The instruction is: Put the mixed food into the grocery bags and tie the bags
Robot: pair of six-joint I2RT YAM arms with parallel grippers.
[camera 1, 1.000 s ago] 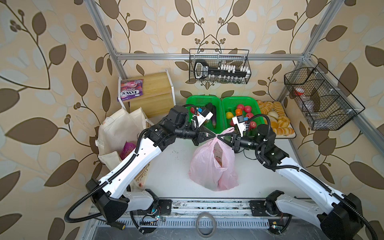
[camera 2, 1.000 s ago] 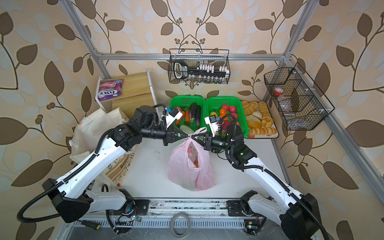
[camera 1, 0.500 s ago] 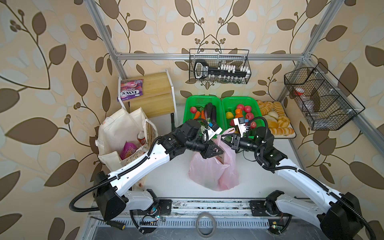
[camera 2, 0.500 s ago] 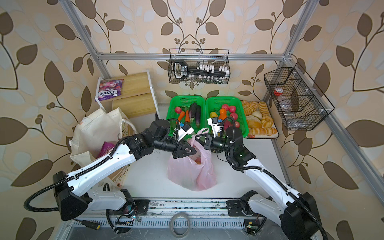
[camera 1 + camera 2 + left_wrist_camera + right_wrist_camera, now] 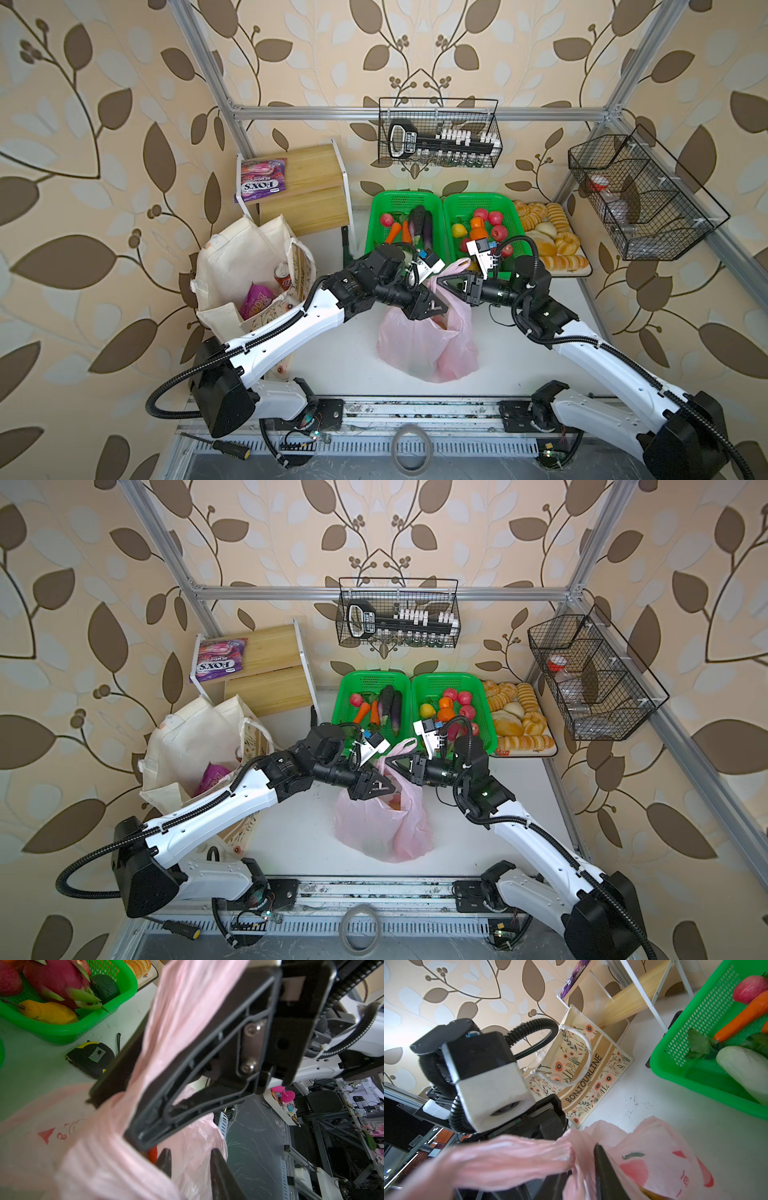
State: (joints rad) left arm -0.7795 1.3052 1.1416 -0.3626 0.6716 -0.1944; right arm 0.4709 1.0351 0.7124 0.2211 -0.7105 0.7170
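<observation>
Jaws parted, the left gripper [image 5: 441, 309] and right gripper [image 5: 445, 284] hung over the translucent pink plastic bag [image 5: 419, 353], the right astride its handle [image 5: 187, 1012].

The plastic bag [image 5: 415, 349] stands on the tabletop [image 5: 345, 361], the tote [image 5: 237, 262] to its left, two baskets [image 5: 371, 226] behind it. A can [image 5: 283, 277] and a packet [image 5: 254, 300] lie in the tote; a shelf [image 5: 316, 183] stands behind it.

In a top view, the pink plastic bag [image 5: 380, 829] stands mid-frame on the white table [image 5: 299, 833]. The left gripper [image 5: 388, 789] and right gripper [image 5: 390, 762] nearly meet tip to tip over its mouth. The cream canvas tote [image 5: 187, 737] sits at left with a purple packet [image 5: 212, 776] inside. Green baskets [image 5: 370, 675] of produce lie behind.
</observation>
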